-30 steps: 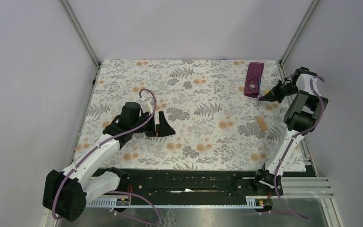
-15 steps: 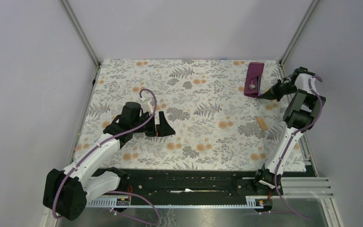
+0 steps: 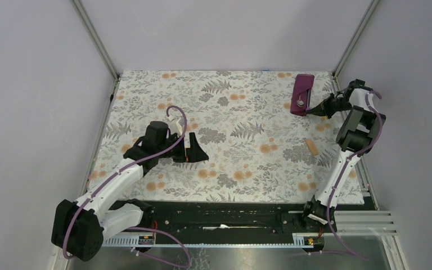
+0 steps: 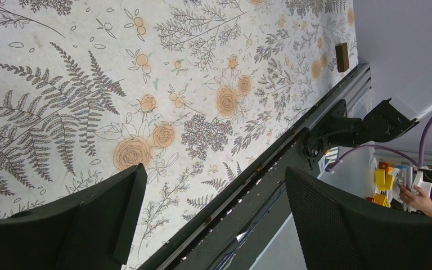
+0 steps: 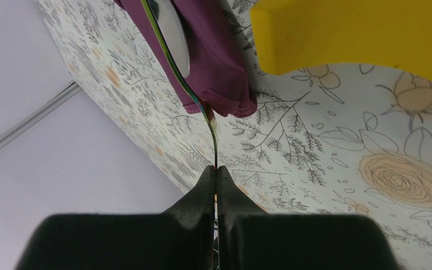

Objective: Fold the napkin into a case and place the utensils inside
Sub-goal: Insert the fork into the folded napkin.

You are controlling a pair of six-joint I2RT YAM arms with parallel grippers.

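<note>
The dark purple napkin, folded into a narrow case, lies at the far right of the floral tablecloth and also shows in the right wrist view. A silver spoon bowl sticks out of the case's near end; it also shows in the right wrist view. My right gripper is shut on the thin iridescent-handled utensil, whose far end reaches into the case beside the spoon. My left gripper is open and empty, low over the cloth left of centre.
A small brown block lies on the tablecloth near the right arm, and also shows in the left wrist view. A yellow piece lies close beside the case. The black rail runs along the table's near edge.
My right gripper has moved toward the case, pushing the thin utensil further in. The left arm has not moved.
</note>
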